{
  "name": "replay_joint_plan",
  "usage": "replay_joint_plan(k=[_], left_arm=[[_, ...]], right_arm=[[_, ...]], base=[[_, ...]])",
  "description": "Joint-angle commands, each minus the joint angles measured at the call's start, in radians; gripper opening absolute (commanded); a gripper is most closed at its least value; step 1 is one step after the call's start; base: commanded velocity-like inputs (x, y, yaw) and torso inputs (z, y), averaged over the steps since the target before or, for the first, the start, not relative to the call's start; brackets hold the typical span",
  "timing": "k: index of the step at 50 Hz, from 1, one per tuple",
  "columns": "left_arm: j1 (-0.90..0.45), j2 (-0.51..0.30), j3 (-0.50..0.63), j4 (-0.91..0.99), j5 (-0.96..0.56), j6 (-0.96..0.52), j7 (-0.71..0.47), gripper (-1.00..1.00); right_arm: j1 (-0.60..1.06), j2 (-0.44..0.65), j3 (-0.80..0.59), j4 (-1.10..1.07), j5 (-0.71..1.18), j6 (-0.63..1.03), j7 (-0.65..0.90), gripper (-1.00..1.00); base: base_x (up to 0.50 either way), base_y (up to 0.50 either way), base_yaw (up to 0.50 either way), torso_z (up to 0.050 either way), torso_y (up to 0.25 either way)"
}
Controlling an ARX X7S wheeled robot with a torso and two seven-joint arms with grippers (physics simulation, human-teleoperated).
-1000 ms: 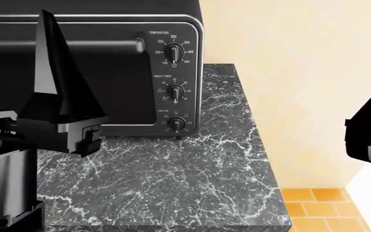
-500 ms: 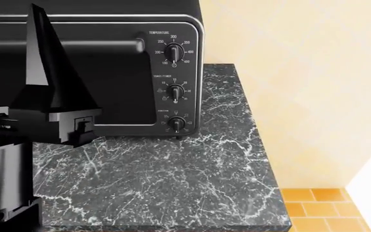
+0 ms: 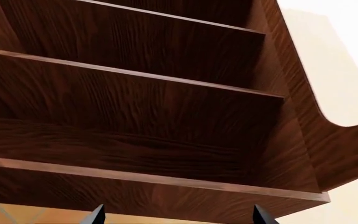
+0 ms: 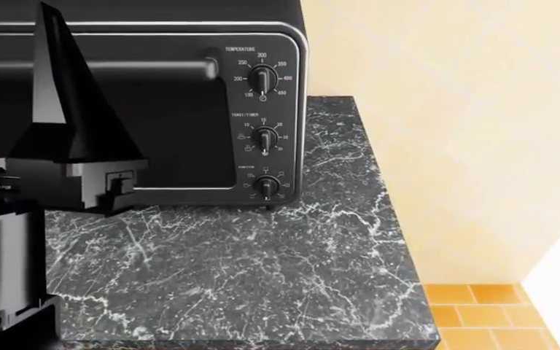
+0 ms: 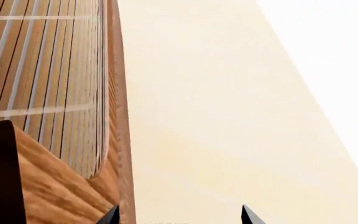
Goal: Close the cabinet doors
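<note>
The cabinet [image 3: 166, 116] is seen from below in the left wrist view: dark wood shelves run crosswise, its interior exposed. The left gripper [image 3: 176, 215] is spread wide below the bottom board, nothing held. In the right wrist view, a slatted door [image 5: 54, 93] stands edge-on beside a bare cream wall [image 5: 229, 116], probably swung open; the right gripper [image 5: 176, 215] is likewise parted and empty. Below, a toaster oven [image 4: 212, 109] sits on a marble counter [image 4: 260, 270].

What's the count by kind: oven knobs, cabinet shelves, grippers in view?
Knobs: 3, top, middle, bottom
Shelves: 3, near, middle, far
Grippers: 2, left, right
Total: 8
</note>
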Motion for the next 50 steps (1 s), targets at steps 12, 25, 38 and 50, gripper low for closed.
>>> replay_joint_plan(k=[12, 25, 38, 50], left_arm=[[-0.008, -0.016, -0.004, -0.003, -0.026, 0.005, -0.018, 1.0], [0.013, -0.046, -0.033, 0.034, -0.037, -0.006, -0.049, 1.0], [0.067, -0.258, -0.032, 0.076, -0.1, 0.071, -0.257, 1.0], [0.123, -0.742, 0.141, 0.076, -0.13, 0.365, -0.714, 1.0]], right_arm=[[0.253, -0.312, -0.026, 0.322, -0.014, 0.28, -0.181, 1.0], [0.246, -0.374, -0.033, 0.377, -0.051, 0.271, -0.22, 1.0], [0.233, -0.512, -0.05, 0.585, -0.12, 0.227, -0.332, 1.0], [0.193, -0.607, -0.044, 0.717, -0.145, 0.155, -0.427, 1.0]], base=[[0.0, 0.0, 0.0, 0.002, 0.0], [0.0, 0.0, 0.0, 0.002, 0.0], [0.0, 0.0, 0.0, 0.003, 0.0], [0.0, 0.0, 0.0, 0.002, 0.0]])
